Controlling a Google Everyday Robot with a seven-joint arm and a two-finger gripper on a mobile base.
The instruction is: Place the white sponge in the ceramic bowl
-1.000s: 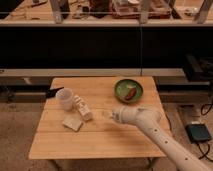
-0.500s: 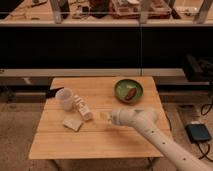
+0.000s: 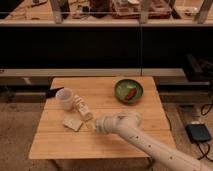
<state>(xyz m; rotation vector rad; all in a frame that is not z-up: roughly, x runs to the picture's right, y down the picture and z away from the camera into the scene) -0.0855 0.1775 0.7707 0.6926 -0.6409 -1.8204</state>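
Observation:
The white sponge (image 3: 73,123) lies flat on the wooden table (image 3: 100,145) at the left, just in front of the white carton (image 3: 82,108). The green ceramic bowl (image 3: 128,90) sits at the back right of the table with a red-brown item (image 3: 131,94) inside. My gripper (image 3: 91,125) is at the end of the white arm (image 3: 140,137), low over the table, just right of the sponge and in front of the carton.
A translucent white cup (image 3: 65,98) stands at the table's left, behind the carton. A dark shelf unit runs along the back. A black box (image 3: 199,133) with a cable lies on the floor at the right.
The arm has moved left across the table, bringing the gripper from mid-table to just beside the sponge. The sponge, the carton, the cup and the bowl have not moved.

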